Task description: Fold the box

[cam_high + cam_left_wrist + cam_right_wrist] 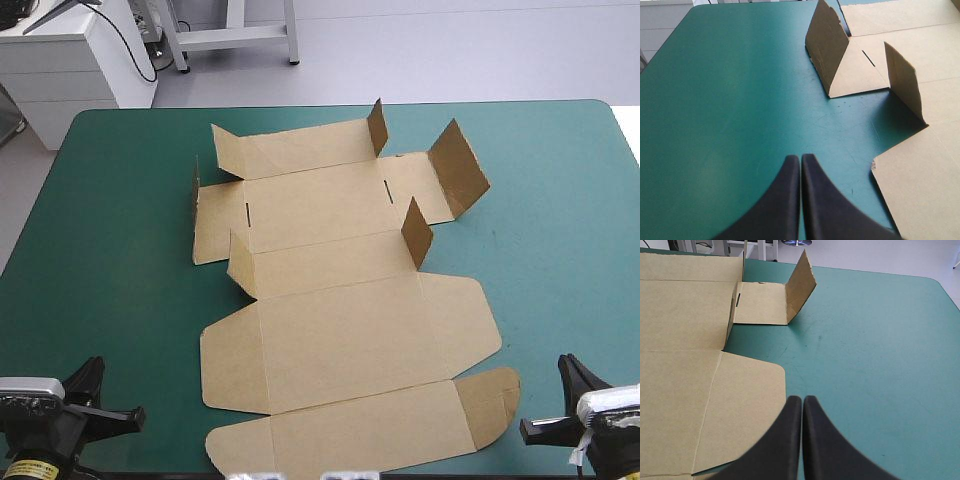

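Near edge: the left gripper has its black fingers pressed together into one point. It holds nothing and sits over bare teal-green table, just off the left side of the box. The right gripper is the same, tips together and empty, just off the box's right side. Neither touches the board.

The brown box lies at the middle of the table, running from the near edge toward the far one, almost wholly flat. Nearest us are the front strip and its rounded tab, both flat. Next comes the big panel, also flat.

Farther on, two short tabs stand up at the ends of a narrow strip. Beyond that, the slotted panel lies flat, with the right side flap leaning up and the left side flap raised. The far strip lies low, with a small tab upright at its end.

We judge the folding barely begun. The creases are loosened and some flaps lifted, but no wall is tucked and no tray formed. Raising the walls, tucking the flaps and shaping the tray all remain.
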`<state>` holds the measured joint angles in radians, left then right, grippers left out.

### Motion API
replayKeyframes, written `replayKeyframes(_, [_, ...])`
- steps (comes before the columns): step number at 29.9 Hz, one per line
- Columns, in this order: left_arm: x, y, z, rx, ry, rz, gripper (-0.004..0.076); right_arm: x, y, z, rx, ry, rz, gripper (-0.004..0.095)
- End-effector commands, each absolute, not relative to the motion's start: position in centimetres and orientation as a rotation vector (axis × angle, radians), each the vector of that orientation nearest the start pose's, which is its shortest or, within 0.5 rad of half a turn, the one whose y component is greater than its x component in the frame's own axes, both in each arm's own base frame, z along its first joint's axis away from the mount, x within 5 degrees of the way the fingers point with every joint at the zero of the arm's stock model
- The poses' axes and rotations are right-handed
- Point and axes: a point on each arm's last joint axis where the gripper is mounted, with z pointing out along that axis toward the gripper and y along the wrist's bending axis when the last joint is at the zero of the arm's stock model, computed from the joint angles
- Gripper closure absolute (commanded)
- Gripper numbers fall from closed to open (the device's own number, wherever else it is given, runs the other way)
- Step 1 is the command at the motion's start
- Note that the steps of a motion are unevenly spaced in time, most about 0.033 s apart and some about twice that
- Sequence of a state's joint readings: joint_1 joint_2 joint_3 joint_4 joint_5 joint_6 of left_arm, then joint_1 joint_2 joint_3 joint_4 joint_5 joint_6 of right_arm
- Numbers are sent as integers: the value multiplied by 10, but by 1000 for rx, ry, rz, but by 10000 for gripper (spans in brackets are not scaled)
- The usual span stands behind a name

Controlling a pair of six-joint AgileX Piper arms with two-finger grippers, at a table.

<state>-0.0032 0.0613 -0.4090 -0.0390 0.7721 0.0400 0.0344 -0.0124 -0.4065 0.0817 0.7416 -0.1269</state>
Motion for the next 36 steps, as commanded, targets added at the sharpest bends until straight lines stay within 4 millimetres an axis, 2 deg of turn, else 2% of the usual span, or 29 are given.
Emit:
replayKeyframes(1, [26, -3, 288, 31, 1820, -33, 731, 7, 5, 295, -149, 1646, -7, 910])
replayKeyframes(8, [26, -3, 288, 31, 1820, -33, 731, 16, 5, 310, -115, 1634, 30, 910])
replayKeyframes(14, [26, -3, 288, 31, 1820, -33, 731, 40, 8, 347, -132, 1732, 55, 910])
replayKeyframes(20, [26, -3, 288, 31, 1820, -33, 731, 88, 25, 385, -287, 1905, 197, 910])
replayKeyframes(27, [26, -3, 288, 31, 1820, -33, 731, 150, 35, 418, -308, 2004, 323, 906])
replayKeyframes(31, [26, -3, 288, 31, 1820, -33, 731, 182, 39, 422, -318, 2085, 355, 906])
replayKeyframes(36, [26, -3, 288, 31, 1820, -33, 731, 220, 41, 415, -326, 2177, 379, 906])
